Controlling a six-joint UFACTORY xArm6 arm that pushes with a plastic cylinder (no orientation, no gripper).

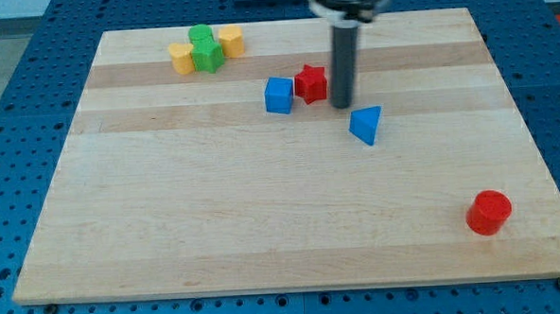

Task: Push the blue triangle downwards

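Blue triangle (366, 125) sits near board (264, 224) centre, right of the red star (310, 83). My tip (342, 105), bare rod holding nothing, stands just above-left of the triangle. Likely light, rigid, slippery; push its top edge centrally or it may spin.

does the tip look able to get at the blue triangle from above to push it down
Probably yes. My tip sits just up and left of the blue triangle, with nothing between them. The red star is off to the tip's left, clear of that path.
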